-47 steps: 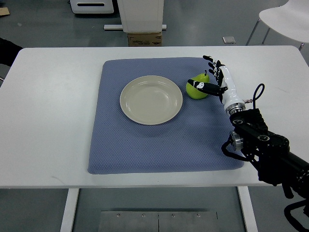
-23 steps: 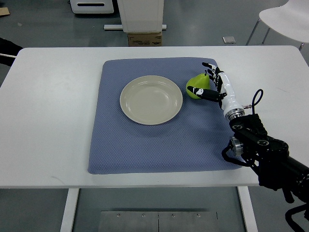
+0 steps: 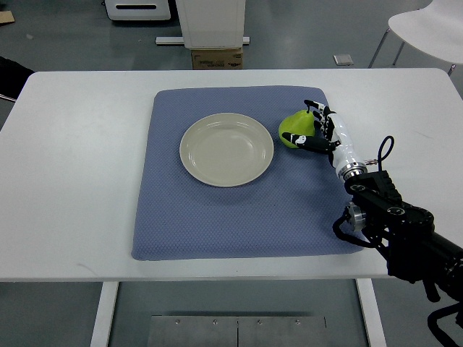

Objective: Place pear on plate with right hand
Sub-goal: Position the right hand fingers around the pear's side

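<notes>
The green pear [image 3: 296,129] sits on the blue mat [image 3: 239,210], just beside the right rim of the cream plate [image 3: 226,150] but not on it — a thin strip of mat shows between the two. The right hand [image 3: 318,129] is against the pear's right side, its white palm angled toward the fruit and its black-tipped fingers [image 3: 312,105] curled around it: the upper ones reach over the top by the stem, while the thumb lies across the front of the fruit. The hand appears to be clasping the pear, which rests on the mat. The white forearm runs down and to the right into the black arm [image 3: 394,224], which enters from the lower right corner and crosses the mat's right edge.

The plate is empty and lies near the middle of the mat's far half. The mat covers the centre of the white surface [image 3: 79,159]. A white chair [image 3: 430,25] stands beyond the far right corner — only partly in view.
</notes>
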Robot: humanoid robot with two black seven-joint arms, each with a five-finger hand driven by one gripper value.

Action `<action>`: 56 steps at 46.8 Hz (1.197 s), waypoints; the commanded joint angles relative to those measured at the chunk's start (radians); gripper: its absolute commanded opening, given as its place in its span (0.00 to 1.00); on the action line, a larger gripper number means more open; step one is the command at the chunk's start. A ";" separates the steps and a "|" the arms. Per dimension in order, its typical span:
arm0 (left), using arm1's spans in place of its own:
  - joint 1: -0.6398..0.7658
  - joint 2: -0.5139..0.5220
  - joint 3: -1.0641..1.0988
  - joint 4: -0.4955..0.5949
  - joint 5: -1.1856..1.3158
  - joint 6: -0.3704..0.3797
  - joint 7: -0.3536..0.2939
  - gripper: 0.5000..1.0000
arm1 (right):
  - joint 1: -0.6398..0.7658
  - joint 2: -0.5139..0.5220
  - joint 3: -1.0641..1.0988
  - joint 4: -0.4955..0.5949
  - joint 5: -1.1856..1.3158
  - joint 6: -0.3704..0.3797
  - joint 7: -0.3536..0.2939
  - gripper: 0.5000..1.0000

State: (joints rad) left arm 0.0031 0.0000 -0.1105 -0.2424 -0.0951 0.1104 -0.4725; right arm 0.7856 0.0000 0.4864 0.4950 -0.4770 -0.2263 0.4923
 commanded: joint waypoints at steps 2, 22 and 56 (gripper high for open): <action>0.000 0.000 0.000 0.000 0.000 0.000 0.000 1.00 | 0.003 0.000 0.000 -0.004 0.000 0.001 0.000 0.99; 0.000 0.000 0.000 0.000 0.000 0.000 0.000 1.00 | 0.012 0.000 -0.003 0.000 -0.002 0.001 0.012 0.98; 0.000 0.000 0.000 0.000 0.000 0.000 0.000 1.00 | 0.021 0.000 -0.084 0.007 -0.002 0.028 0.057 0.03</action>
State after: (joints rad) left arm 0.0031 0.0000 -0.1104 -0.2424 -0.0951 0.1105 -0.4725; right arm 0.8070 0.0000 0.4122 0.5031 -0.4786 -0.2012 0.5431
